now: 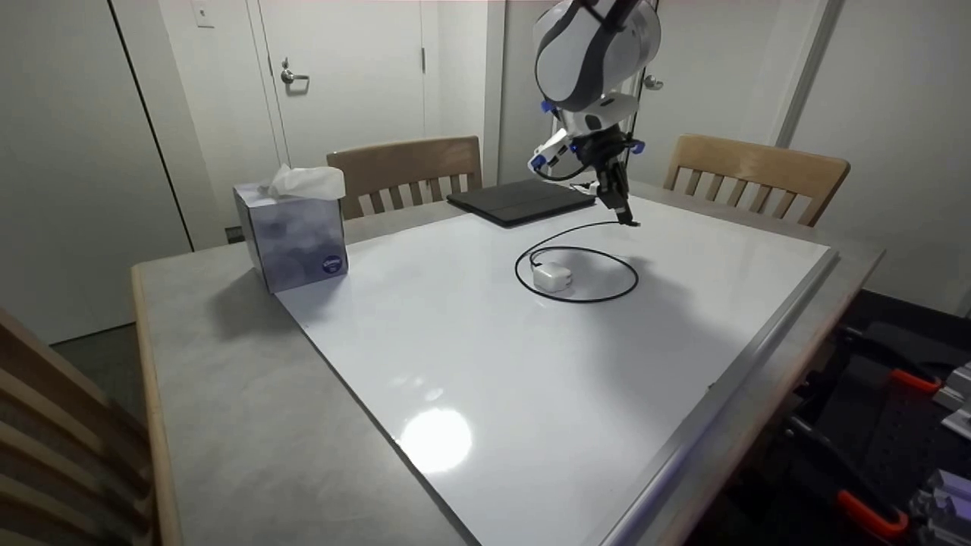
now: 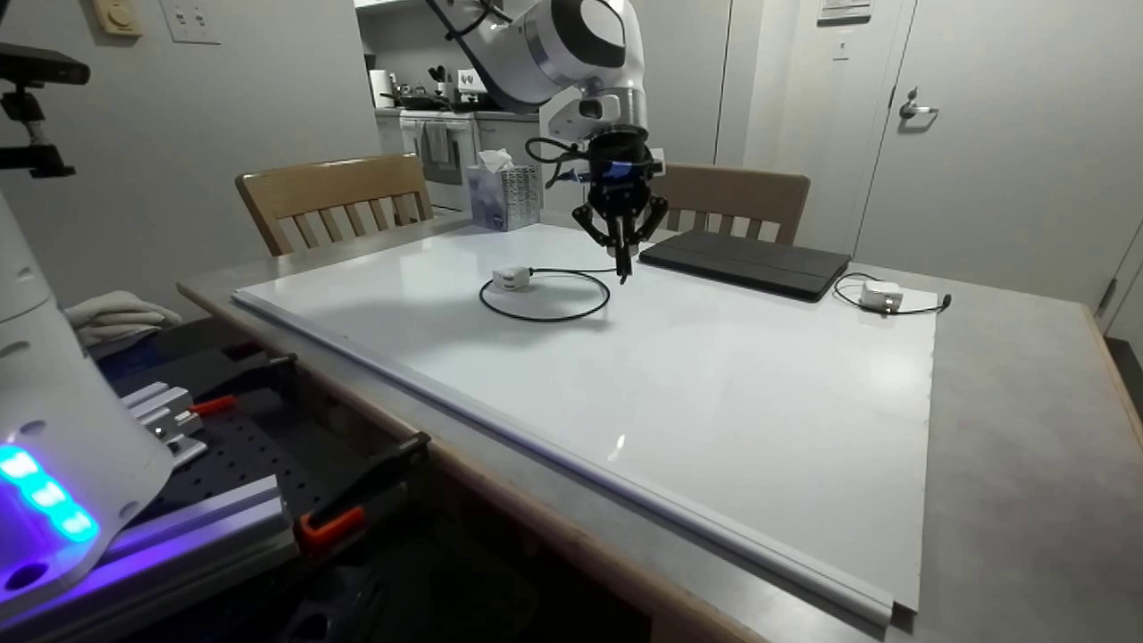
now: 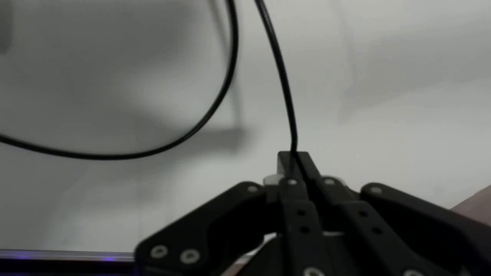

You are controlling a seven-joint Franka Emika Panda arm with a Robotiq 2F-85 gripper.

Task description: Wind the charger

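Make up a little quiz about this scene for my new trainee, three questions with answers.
1. True or false: the cable curves into a loop.
2. What is the gripper holding? A, the tissue box; B, the cable; C, a chair.
3. How many white adapters show?

Key: 1. True. 2. B. 3. Two: one at the looped cable, and a second adapter beside the flat black case.
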